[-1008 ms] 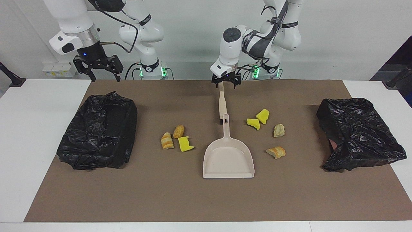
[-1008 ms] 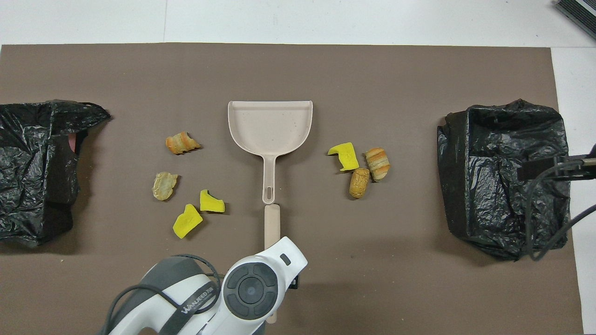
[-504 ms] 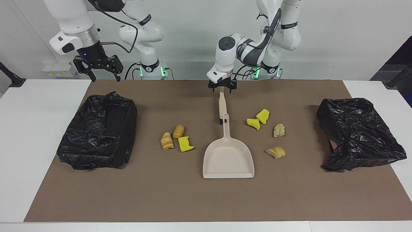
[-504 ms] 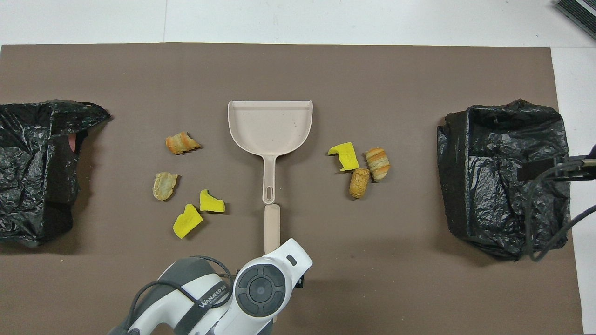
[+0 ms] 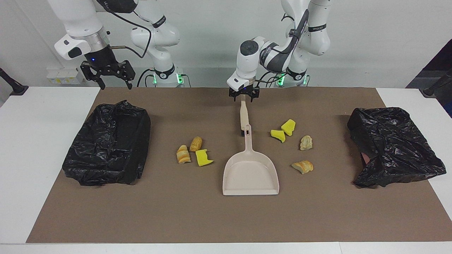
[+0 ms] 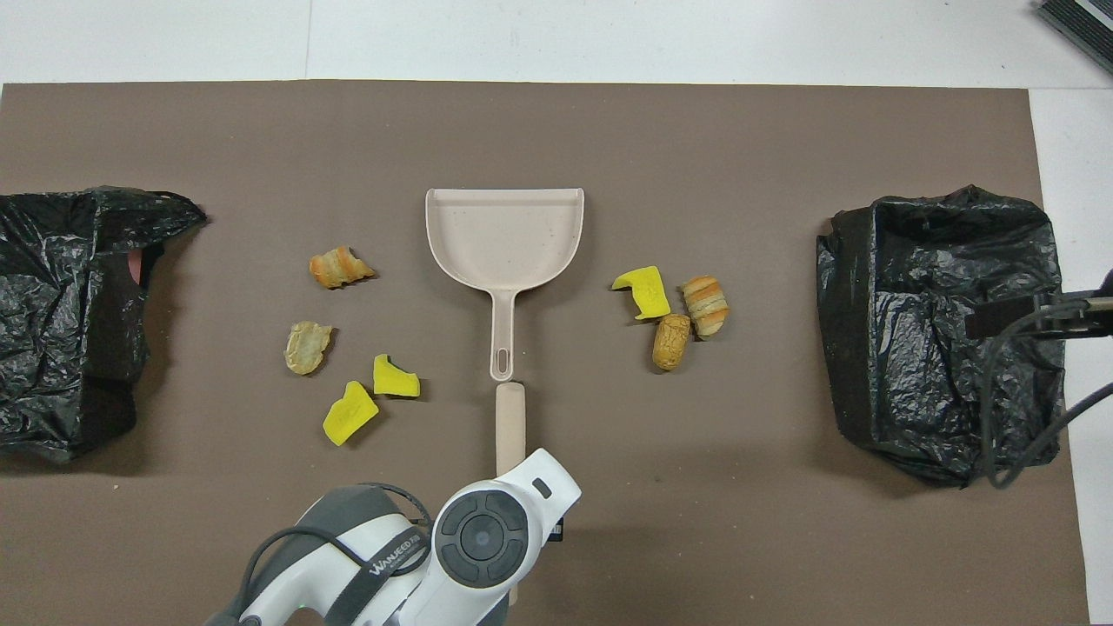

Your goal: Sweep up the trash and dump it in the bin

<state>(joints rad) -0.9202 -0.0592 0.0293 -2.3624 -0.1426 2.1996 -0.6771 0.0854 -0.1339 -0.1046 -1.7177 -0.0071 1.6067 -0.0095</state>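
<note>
left gripper (image 5: 243,98) is clenched on the brush handle (image 5: 243,114) just robot-side of the dustpan (image 5: 250,173). lift straight, keep the brush low, clear the pan handle first. trash (image 5: 193,151) sits at the pan's 3 and 9 o'clock, bins (image 5: 106,148) at each table end. right gripper (image 5: 107,76) waits spread wide over the right bin.

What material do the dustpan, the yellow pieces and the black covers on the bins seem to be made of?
Dustpan: probably hard plastic, beige and matte, judging by its smooth moulded shape and the hanging hole in its handle.
Yellow pieces: likely foam sponge, with dull bright surfaces and rough cut edges.
Bin covers: thin plastic film, glossy and heavily wrinkled, like trash bags.
</note>
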